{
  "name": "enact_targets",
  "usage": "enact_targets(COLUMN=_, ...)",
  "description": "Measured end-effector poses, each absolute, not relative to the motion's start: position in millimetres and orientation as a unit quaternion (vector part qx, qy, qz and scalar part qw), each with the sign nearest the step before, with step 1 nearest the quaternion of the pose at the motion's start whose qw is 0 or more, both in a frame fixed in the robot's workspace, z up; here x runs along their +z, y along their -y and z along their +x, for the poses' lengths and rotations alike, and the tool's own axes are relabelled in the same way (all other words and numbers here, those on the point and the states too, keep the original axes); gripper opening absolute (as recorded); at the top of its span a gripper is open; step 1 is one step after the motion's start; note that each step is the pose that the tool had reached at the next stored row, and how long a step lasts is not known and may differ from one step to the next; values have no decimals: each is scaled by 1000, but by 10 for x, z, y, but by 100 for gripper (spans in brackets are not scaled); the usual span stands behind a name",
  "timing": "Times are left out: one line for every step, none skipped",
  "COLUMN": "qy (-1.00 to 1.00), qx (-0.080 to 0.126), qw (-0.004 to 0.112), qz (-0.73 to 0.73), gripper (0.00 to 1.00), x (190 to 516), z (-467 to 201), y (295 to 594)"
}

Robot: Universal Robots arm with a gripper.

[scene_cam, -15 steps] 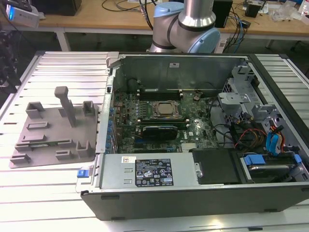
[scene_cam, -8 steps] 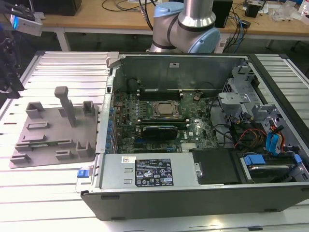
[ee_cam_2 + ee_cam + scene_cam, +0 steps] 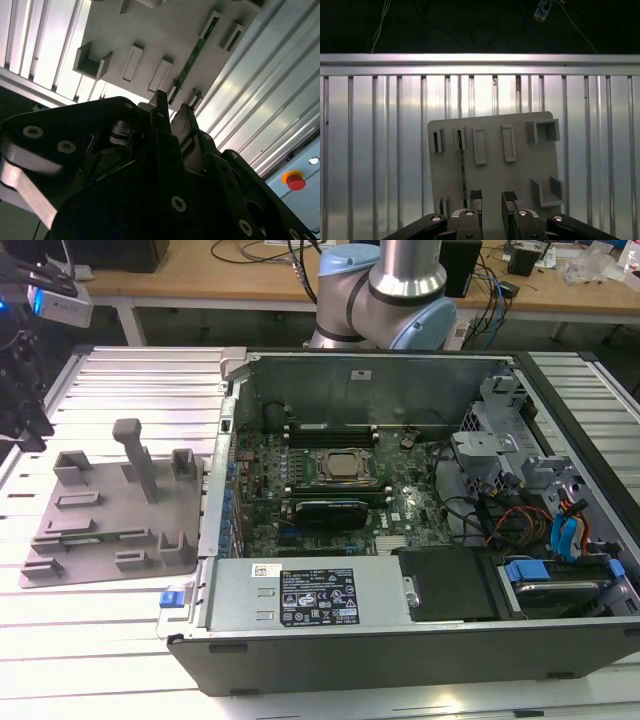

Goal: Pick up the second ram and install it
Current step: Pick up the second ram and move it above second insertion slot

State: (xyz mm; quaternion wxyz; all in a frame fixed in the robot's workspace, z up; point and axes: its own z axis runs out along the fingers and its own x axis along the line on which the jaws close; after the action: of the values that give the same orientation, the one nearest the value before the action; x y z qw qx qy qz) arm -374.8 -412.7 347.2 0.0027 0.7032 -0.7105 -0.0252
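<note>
Ribbed table (image 3: 120, 380) (wooden bench (image 3: 200, 280) behind) bears grey plate (image 3: 110, 502) holding second ram (image 3: 192, 59).

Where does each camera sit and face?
Exterior view: off the arm, looking down on the computer case and grey plate; the arm's base shows.
First wrist view: on the wrist, looking past the hand down at the plate.
Second wrist view: on the wrist, looking obliquely along the hand.
Both wrist views share plate and second ram.

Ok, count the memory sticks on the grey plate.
1. The memory stick stands on edge along the grey plate, just ahead of the open pincer, which covers part of the plate.
</note>
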Motion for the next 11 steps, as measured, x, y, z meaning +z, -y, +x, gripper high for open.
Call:
enact_targets(qy=711, qx=-25, qw=3, qz=703, gripper=28, x=3456, z=-3748, y=4129)
enact_targets(qy=711, qx=-25, qw=3, qz=703, gripper=28, x=3425, z=-3748, y=4135)
enact_targets(qy=711, qx=-25, qw=3, qz=703, gripper=28, x=3414, z=-3748, y=4138)
enact_targets(qy=710, qx=-25, qw=3, qz=703, gripper=28, x=3405, z=-3747, y=4141)
enact_targets(qy=711, qx=-25, qw=3, qz=703, gripper=28, x=3388, z=-3748, y=4148)
enact_targets(qy=711, qx=-25, qw=3, qz=703, gripper=28, x=3372, z=-3748, y=4156)
enact_targets(qy=711, qx=-25, qw=3, qz=703, gripper=28, x=3354, z=-3748, y=4164)
enact_targets(qy=711, qx=-25, qw=3, qz=703, gripper=28, x=3331, z=-3748, y=4174)
enact_targets(qy=711, qx=-25, qw=3, qz=703, gripper=28, x=3318, z=-3748, y=4180)
enact_targets(qy=710, qx=-25, qw=3, qz=703, gripper=28, x=3306, z=-3748, y=4187)
enact_targets(qy=711, qx=-25, qw=3, qz=703, gripper=28, x=3291, z=-3748, y=4194)
